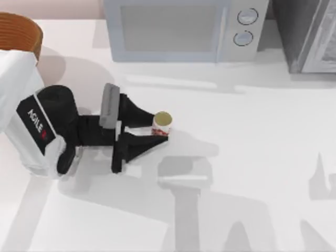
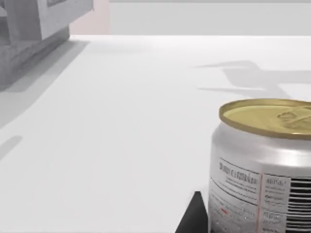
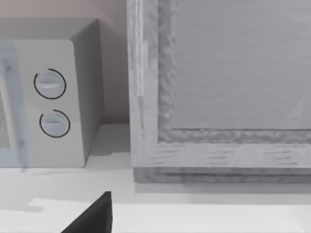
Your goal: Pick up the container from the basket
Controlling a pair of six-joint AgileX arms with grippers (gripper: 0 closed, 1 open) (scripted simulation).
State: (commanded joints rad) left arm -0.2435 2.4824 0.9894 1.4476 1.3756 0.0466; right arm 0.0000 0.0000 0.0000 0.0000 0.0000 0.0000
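Observation:
The container (image 1: 163, 121) is a small can with a yellowish top and a red-and-white label. It is held upright in the air near the table's middle, well apart from the basket (image 1: 18, 31), whose brown woven rim shows at the far left corner. My left gripper (image 1: 160, 128) reaches in from the left and is shut on the container, one black finger on each side. In the left wrist view the container (image 2: 262, 165) is close up, with a fingertip (image 2: 194, 216) against its side. A dark part of my right gripper (image 3: 92, 218) faces the back of the table.
A white microwave (image 1: 178, 29) stands at the back, its two dials showing in the right wrist view (image 3: 51, 104). A grey cabinet (image 1: 310, 37) fills the back right corner. The table to the right of the container is bare white surface.

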